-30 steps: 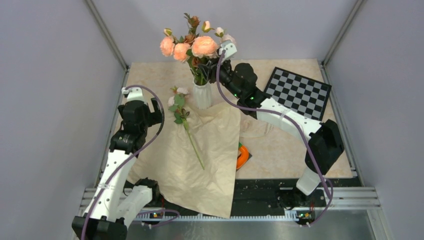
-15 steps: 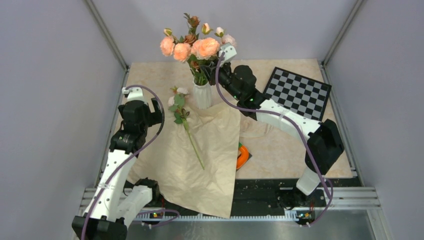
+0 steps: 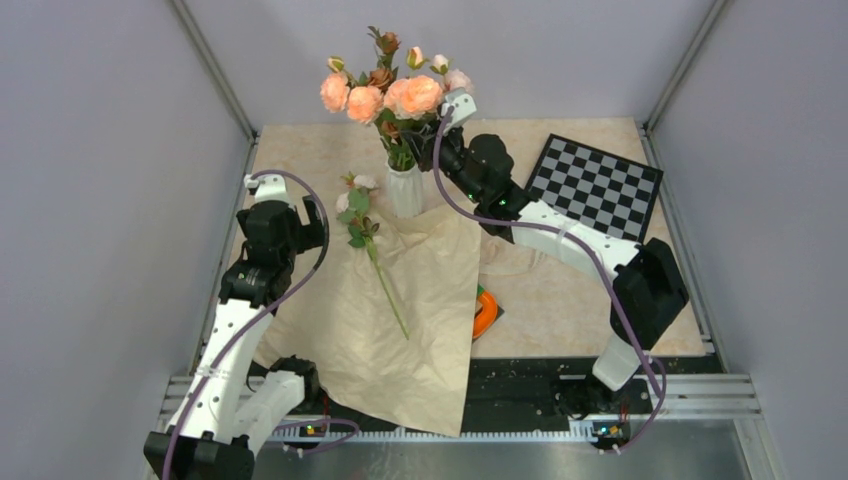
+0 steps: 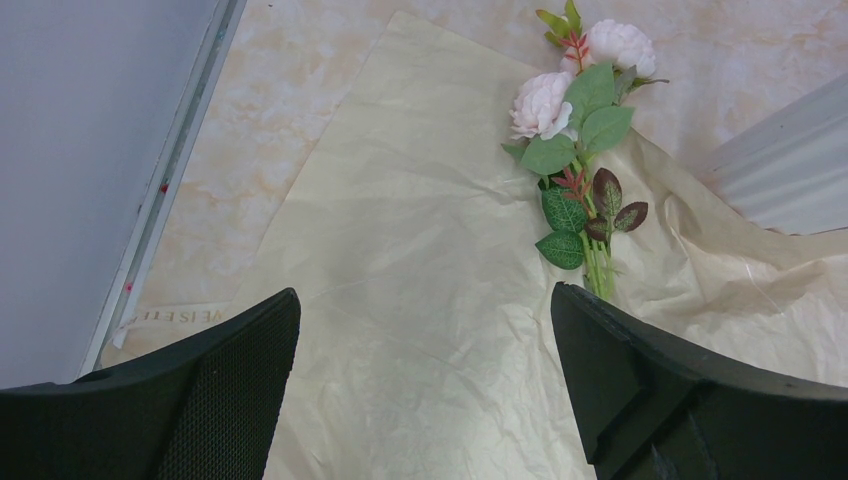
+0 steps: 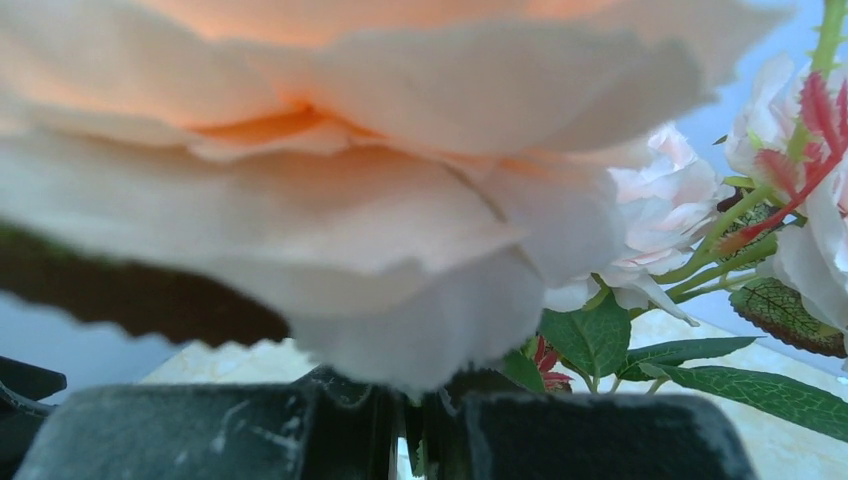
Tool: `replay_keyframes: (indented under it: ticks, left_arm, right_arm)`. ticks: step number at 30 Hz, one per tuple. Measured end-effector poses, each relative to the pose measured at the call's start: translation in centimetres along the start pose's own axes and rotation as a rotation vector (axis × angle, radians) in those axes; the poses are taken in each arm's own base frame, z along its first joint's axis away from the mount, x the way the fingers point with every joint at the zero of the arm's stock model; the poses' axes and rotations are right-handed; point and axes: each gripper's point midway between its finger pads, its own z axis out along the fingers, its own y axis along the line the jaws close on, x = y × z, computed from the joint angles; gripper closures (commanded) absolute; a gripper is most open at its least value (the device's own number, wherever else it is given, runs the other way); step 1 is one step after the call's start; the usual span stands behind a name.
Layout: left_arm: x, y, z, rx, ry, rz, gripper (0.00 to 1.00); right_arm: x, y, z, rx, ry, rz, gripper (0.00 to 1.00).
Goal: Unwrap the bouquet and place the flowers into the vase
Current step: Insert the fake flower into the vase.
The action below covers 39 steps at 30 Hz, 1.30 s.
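Now right gripper (image 5: 425, 440) pinches the flowers (image 3: 400, 95) in the vase (image 3: 405, 190) by the table's (image 3: 300, 150) far edge; left gripper (image 4: 425, 300) hangs spread over paper (image 4: 400, 200).

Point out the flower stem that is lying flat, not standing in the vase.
The pale pink rose stem lies flat on the unfolded paper, left of the vase. The peach roses all stand upright in the vase.
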Motion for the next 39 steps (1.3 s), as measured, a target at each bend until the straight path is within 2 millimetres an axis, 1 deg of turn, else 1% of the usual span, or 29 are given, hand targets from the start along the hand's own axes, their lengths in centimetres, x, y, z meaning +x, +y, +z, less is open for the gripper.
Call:
replay_keyframes:
  ticks: [6,9,12,15,17,19,23,26,32,39]
  left_arm:
    - [0.0,0.0,0.0,0.0,0.0,0.0,0.01]
    - [0.0,0.0,0.0,0.0,0.0,0.0,0.01]
    - [0.0,-0.1,0.0,0.004,0.001,0.0,0.01]
    - [0.0,-0.1,0.0,0.007,0.001,0.0,0.01]
    - [0.0,-0.1,0.0,0.007,0.001,0.0,0.01]
    - [0.0,-0.1,0.0,0.007,0.002,0.0,0.01]
    - [0.0,-0.2,0.0,0.011,0.002,0.0,0.01]
    - [0.1,-0.2,0.0,0.01,0.004,0.0,0.01]
    - [0.4,-0.3,0.3,0.013,0.018,0.004,0.01]
    - [1.1,-1.8,0.7,0.084,0.058,-0.005,0.01]
  right_arm:
    - [0.2,0.1,0.0,-0.001,0.007,0.01,0.77]
    - [1.2,0.0,-0.2,0.0,0.038,0.013,0.67]
    - [2.5,0.0,-0.6,-0.003,0.072,0.013,0.63]
    - [3.1,0.0,-1.1,-0.01,0.094,0.013,0.6]
    - [3.0,0.1,-1.6,-0.015,0.097,0.017,0.56]
    - [2.6,0.2,-2.3,-0.02,0.093,0.02,0.48]
    - [2.1,0.5,-3.8,-0.029,0.092,0.027,0.39]
    - [1.9,0.7,-4.8,-0.033,0.093,0.029,0.36]
    - [1.8,0.5,-6.9,-0.03,0.109,0.031,0.32]
    - [0.8,-0.2,-9.2,0.016,0.149,0.026,0.32]
